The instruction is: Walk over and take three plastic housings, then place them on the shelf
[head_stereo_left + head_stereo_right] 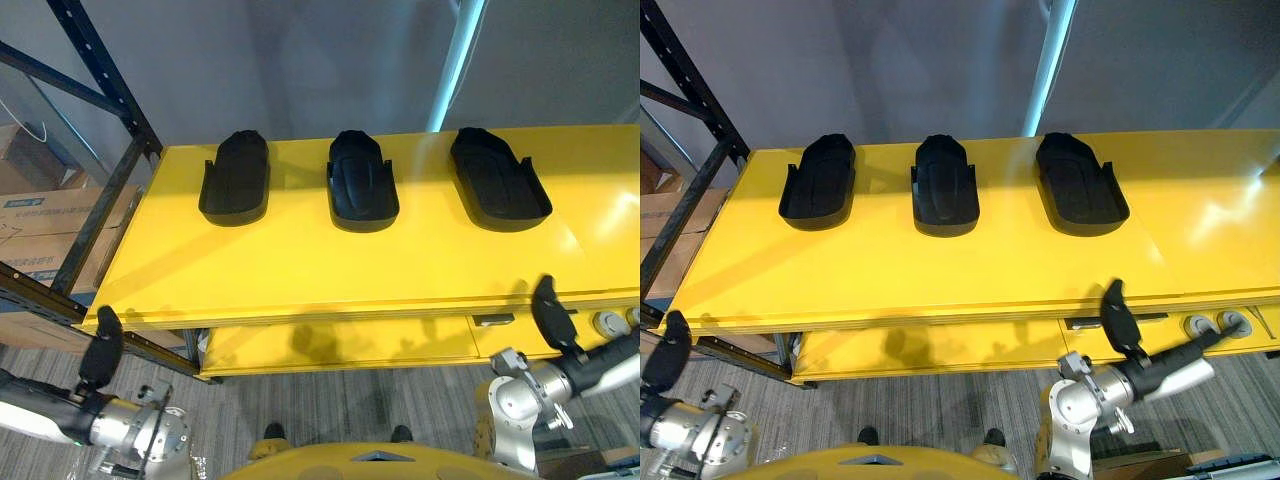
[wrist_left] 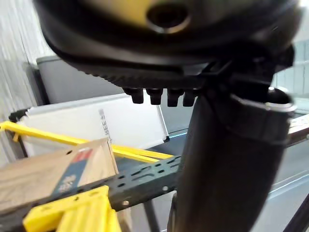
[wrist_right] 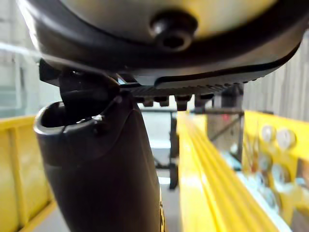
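Three black plastic housings lie in a row on the yellow table top [image 1: 330,265]: the left one [image 1: 235,180], the middle one [image 1: 362,182] and the right one [image 1: 497,180]. All three rest flat and apart from each other, towards the far edge. My left hand [image 1: 101,350] hangs low, below the table's near left corner, with straight fingers and nothing in it. On the other side, my right hand [image 1: 550,312] stands just in front of the near edge, under the right housing, also open and empty. Both hands are well short of the housings.
A dark rack upright [image 1: 100,70] and cardboard boxes [image 1: 50,215] stand to the left of the table. A pale blue pole [image 1: 455,65] rises behind it against a grey wall. Below the top sits a lower yellow tier [image 1: 340,345] with round fittings [image 1: 608,322] at its right.
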Controlling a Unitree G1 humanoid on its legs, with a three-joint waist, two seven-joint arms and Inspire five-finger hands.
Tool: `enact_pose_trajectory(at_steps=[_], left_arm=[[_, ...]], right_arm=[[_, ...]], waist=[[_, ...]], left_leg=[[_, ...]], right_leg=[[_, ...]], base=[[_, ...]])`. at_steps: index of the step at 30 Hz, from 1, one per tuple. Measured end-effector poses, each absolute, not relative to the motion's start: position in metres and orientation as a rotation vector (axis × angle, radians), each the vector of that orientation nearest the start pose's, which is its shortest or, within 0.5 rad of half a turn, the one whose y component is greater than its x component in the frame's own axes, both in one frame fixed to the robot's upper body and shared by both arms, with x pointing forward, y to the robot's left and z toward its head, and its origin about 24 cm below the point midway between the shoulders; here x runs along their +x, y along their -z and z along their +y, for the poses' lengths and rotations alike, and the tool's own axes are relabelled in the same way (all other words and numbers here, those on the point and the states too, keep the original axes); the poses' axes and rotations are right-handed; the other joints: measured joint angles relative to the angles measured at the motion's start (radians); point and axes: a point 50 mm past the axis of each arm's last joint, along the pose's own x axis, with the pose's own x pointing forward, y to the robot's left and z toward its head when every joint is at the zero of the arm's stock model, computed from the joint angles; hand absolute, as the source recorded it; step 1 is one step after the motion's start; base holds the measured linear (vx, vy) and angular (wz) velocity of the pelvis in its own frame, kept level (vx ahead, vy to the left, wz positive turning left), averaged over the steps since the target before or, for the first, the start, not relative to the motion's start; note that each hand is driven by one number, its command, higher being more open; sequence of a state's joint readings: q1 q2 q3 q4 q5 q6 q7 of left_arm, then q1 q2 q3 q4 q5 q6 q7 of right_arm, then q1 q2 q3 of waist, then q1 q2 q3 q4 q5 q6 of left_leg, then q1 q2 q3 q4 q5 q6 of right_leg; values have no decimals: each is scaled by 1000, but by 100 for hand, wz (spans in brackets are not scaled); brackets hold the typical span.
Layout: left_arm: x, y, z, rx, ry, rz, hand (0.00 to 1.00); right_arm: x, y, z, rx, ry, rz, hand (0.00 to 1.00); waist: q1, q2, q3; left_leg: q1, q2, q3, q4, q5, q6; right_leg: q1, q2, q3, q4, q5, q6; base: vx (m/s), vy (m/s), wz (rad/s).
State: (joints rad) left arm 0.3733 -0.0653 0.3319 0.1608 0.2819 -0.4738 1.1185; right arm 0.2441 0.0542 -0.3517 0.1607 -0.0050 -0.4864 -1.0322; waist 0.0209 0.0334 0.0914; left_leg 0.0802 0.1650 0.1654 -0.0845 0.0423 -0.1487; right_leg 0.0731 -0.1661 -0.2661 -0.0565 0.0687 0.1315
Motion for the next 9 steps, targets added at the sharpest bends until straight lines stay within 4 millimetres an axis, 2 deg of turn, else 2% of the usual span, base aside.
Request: enact_pose_trajectory(at_steps=[1,3,4,6,9], left_arm=[[101,13,251,368,-1378,-50,100],[98,35,236,424,-1259,72,100],[97,42,232,431,-1231,114,100],[88,68,216,446,-1140,278,100],[68,92,212,404,-1162,474,100]], right_arm=[[124,9,-267,-29,1494,-79,100],[105,34,-269,-66,1570,62,100],[101,40,-269,-75,1577,101,100],[84,65,-263,-52,1618,266,100],[65,86,-261,11,1653,416,100]], waist=[[0,-3,-1],[1,-12,-7],[0,-13,-7],[-3,-19,-10],[-3,-22,-9]], left_leg=[[1,0,0,0,1,1],[6,0,0,0,6,0],[9,0,1,0,6,0],[21,0,3,-4,5,0],[31,0,5,-4,5,0]], right_leg=[[0,0,0,1,0,0],[4,0,-2,2,-1,-1],[6,0,-2,2,-2,-1],[16,-1,-2,4,-12,-4],[23,-1,-3,6,-18,-2]], base=[[0,0,0],[0,0,0],[-22,-3,-5],[-41,-5,-4],[-17,-2,-2]])
